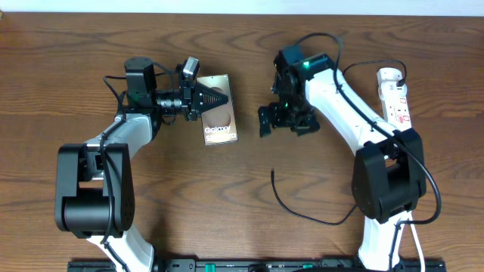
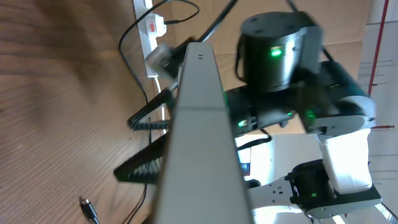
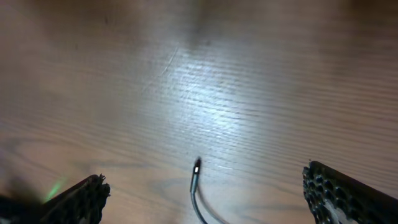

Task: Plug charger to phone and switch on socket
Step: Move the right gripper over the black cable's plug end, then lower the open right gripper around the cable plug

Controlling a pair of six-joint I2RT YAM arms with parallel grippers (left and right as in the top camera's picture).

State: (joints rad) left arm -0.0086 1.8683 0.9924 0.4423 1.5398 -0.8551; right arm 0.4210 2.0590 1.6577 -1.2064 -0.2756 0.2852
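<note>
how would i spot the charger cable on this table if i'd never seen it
Look at the wooden table, at the stretch between the two arms, nearer the right arm. The charger is the thin black cable curving across it. Unlike the black cables running along the arms, it ends loose in a small connector tip.

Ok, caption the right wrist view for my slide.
Right gripper, fingers wide open over the wooden table, with the charger tip lying untouched on the wood between them.
</note>
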